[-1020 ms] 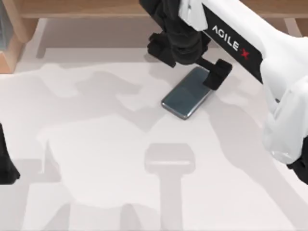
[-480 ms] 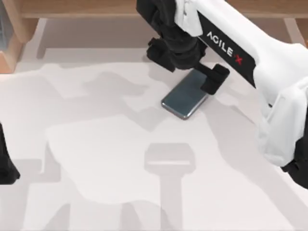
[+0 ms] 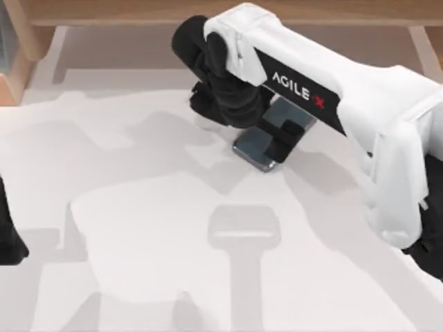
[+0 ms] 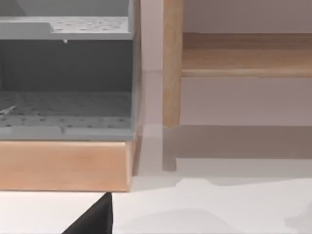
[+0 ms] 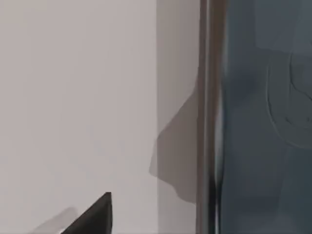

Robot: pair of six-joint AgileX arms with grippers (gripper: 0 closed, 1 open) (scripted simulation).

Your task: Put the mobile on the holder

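Note:
The mobile [image 3: 261, 146] lies flat and slanted on the white table, back of centre, its glossy blue-grey face up. My right gripper [image 3: 271, 134] hangs low over it, open, with one black finger [image 3: 288, 137] across its right part. The right wrist view has the mobile's face [image 5: 263, 117] and dark rim close up, and a black fingertip [image 5: 97, 217] stands clear of that rim over bare table. The holder [image 3: 243, 229] is a pale white stand with a stem, in front of the mobile. My left gripper [image 3: 7, 235] rests parked at the table's left edge, open.
A wooden frame [image 3: 21, 48] runs along the back and the back left corner. The left wrist view faces a grey perforated shelf unit [image 4: 66, 105] on a wooden base, with a wooden post [image 4: 172, 63] beside it.
My right arm has swung left and come down over the mobile, now covering more of it. The mobile has stayed in place. The left arm has not moved.

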